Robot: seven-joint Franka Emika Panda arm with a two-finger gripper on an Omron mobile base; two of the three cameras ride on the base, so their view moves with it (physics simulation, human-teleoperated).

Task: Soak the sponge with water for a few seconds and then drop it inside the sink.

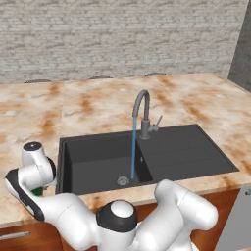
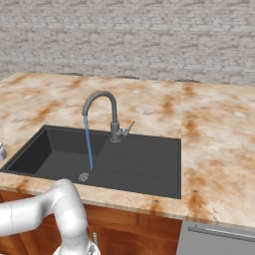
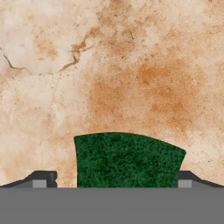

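A rendered kitchen scene shows a marbled orange-and-cream tabletop (image 1: pixel 98 103) with a large dark sink (image 1: pixel 196 157) set into it. A grey curved faucet (image 1: pixel 142 105) stands at the back rim of the sink, and a thin blue stream of water (image 1: pixel 133 152) falls straight from its spout to the basin floor, landing just beside the round metal drain (image 1: pixel 123 181).

The white robot arm reaches low toward 9 o'clock in the left base view, over the tabletop just outside the basin's left wall. A sliver of the green sponge (image 1: pixel 37 191) peeks out beneath the hand there, at about 8 o'clock in that picture.

In the hand view, the sponge (image 3: pixel 127 159) lies flat on the tabletop at 6 o'clock, its dark green face up. The tool (image 3: pixel 112 183) has its two dark fingertips standing wide apart, one on either side of the sponge at 7 and 5 o'clock, with a gap showing only between the left tip and the sponge. Nothing is gripped.

The task appears to be at its beginning. The water is already running, but the sponge is not yet picked up. Judging from this, closing on the sponge, carrying it under the stream, holding it there and dropping it into the basin all remain.
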